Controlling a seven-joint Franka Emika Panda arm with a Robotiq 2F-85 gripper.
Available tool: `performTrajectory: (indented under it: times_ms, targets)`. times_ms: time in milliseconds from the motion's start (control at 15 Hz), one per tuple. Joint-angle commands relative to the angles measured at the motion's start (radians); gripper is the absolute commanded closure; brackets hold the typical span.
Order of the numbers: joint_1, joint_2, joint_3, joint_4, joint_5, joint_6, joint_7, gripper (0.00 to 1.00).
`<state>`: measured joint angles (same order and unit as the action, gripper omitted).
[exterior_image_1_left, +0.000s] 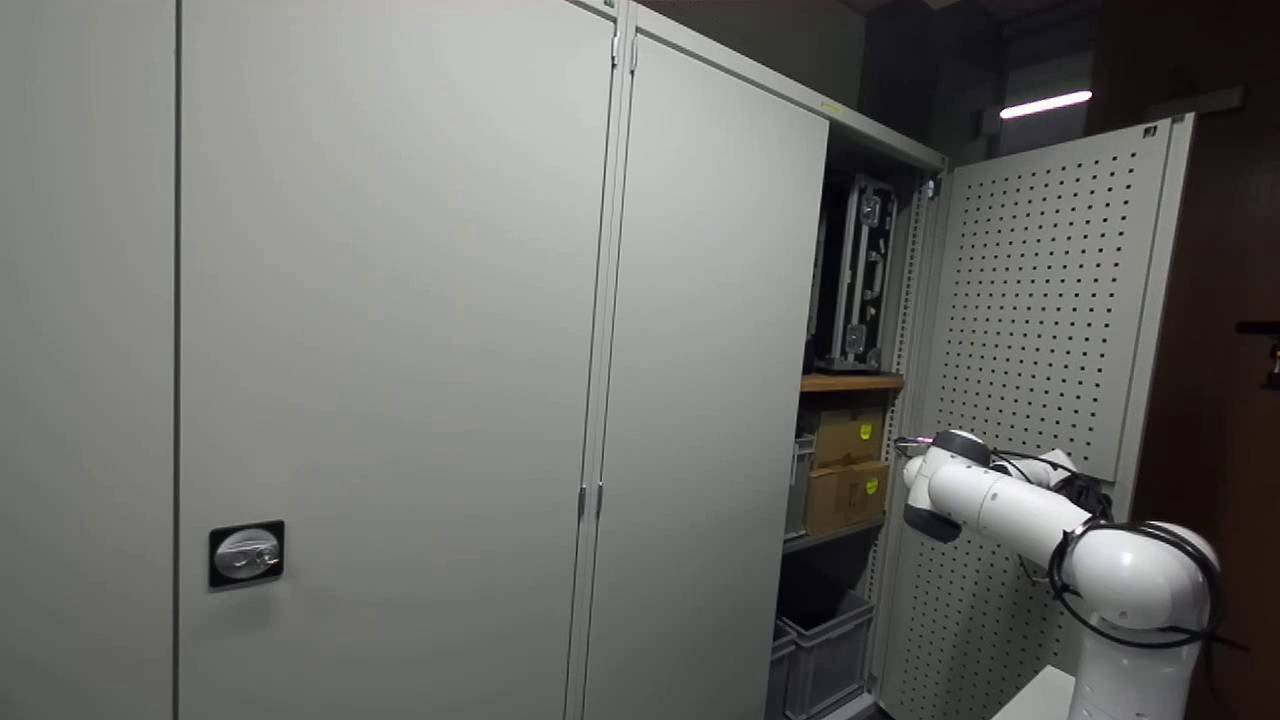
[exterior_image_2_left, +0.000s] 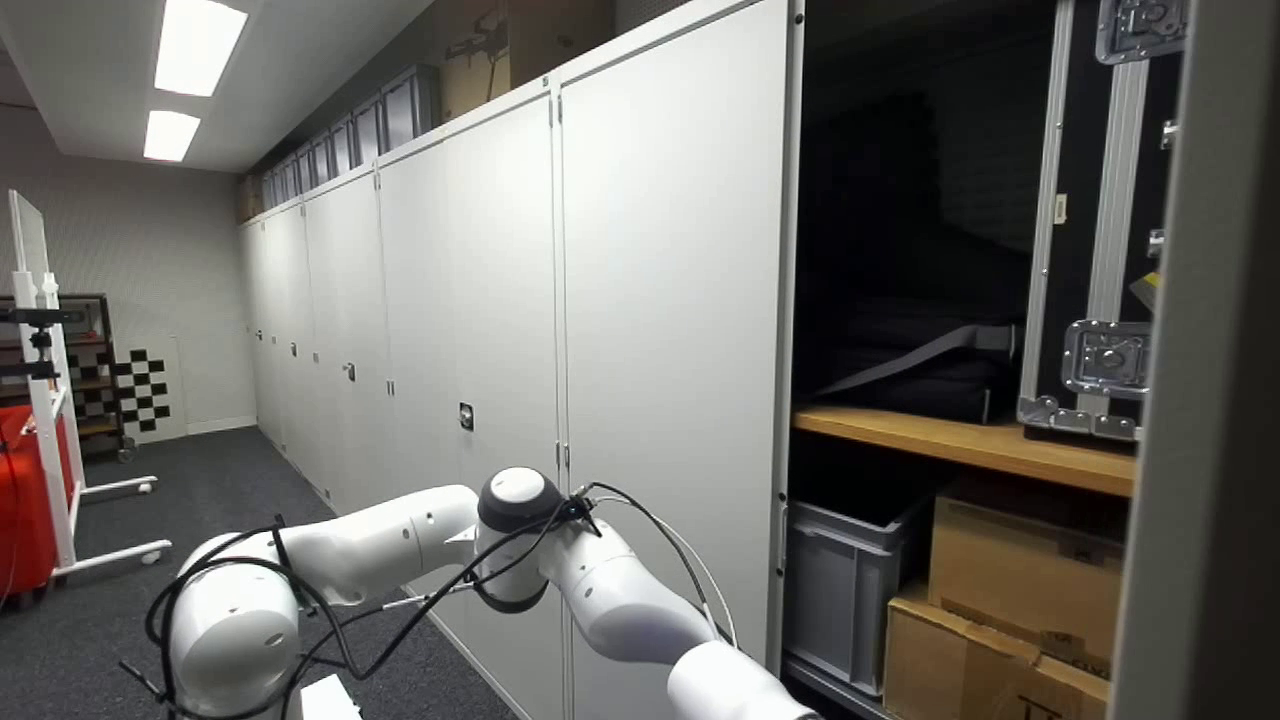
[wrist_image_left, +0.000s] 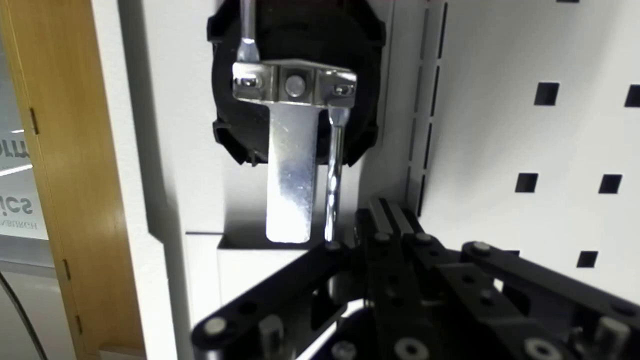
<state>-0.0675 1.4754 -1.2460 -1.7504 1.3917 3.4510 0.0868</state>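
Note:
In the wrist view my gripper (wrist_image_left: 385, 204) is shut, its two fingers pressed side by side with nothing seen between them. Left of the fingertips is a latch mechanism: a black round housing (wrist_image_left: 369, 65), a metal crosspiece (wrist_image_left: 295, 86), a flat metal tab (wrist_image_left: 292, 175) and a shiny rod (wrist_image_left: 334, 170). The rod runs down behind the gripper's left linkage, which hides its end; whether they touch I cannot tell. A perforated panel (wrist_image_left: 480, 140) lies to the right. In an exterior view the perforated cabinet door (exterior_image_1_left: 1050, 300) stands swung out behind the arm. Neither exterior view shows the fingers.
The white arm (exterior_image_1_left: 1010, 500) reaches along the perforated door, with black cables (exterior_image_2_left: 400, 640) looped on it. Shut cabinet doors (exterior_image_2_left: 670, 300) adjoin the opening. Inside are a wooden shelf (exterior_image_2_left: 960, 440), cardboard boxes (exterior_image_2_left: 1030, 570), a grey crate (exterior_image_2_left: 840, 590) and a black case (exterior_image_1_left: 862, 275).

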Motion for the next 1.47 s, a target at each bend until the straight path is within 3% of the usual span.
performTrajectory:
  times_ms: [0, 667, 1400]
  targets:
    - [-0.085, -0.003, -0.042, 0.144, -0.096, 0.023, 0.064, 1.0]
    - [-0.249, -0.002, -0.026, 0.328, -0.21, 0.028, 0.125, 1.0]
    - [-0.369, 0.003, -0.007, 0.477, -0.247, 0.032, 0.127, 1.0]
